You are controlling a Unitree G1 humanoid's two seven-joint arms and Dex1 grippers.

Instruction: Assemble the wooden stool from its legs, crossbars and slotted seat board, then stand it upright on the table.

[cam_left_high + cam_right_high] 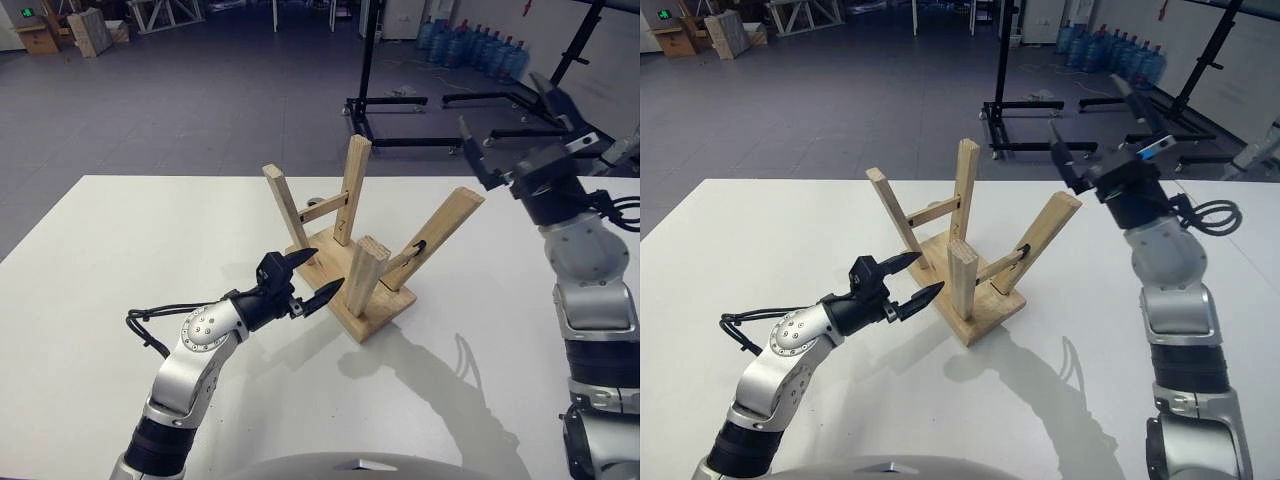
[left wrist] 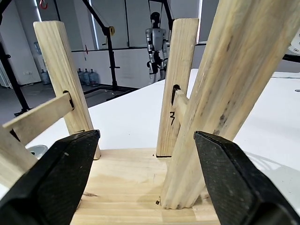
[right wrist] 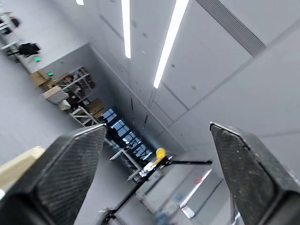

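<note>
The wooden stool [image 1: 385,305] lies upside down on the white table [image 1: 120,260], its seat board flat and all its legs pointing up, joined by crossbars [image 1: 325,208]. My left gripper [image 1: 318,275] hovers open low at the seat board's left edge, beside the nearest leg [image 1: 365,275]. In the left wrist view its fingers [image 2: 51,187] frame the seat board [image 2: 126,183] and that leg [image 2: 225,93]. My right gripper [image 1: 510,125] is raised in the air, open and holding nothing, above and to the right of the tilted right leg [image 1: 445,225].
Black metal racks [image 1: 400,100] stand on the floor behind the table's far edge, with blue water bottles [image 1: 470,45] farther back. Bare tabletop stretches to the left and in front of the stool.
</note>
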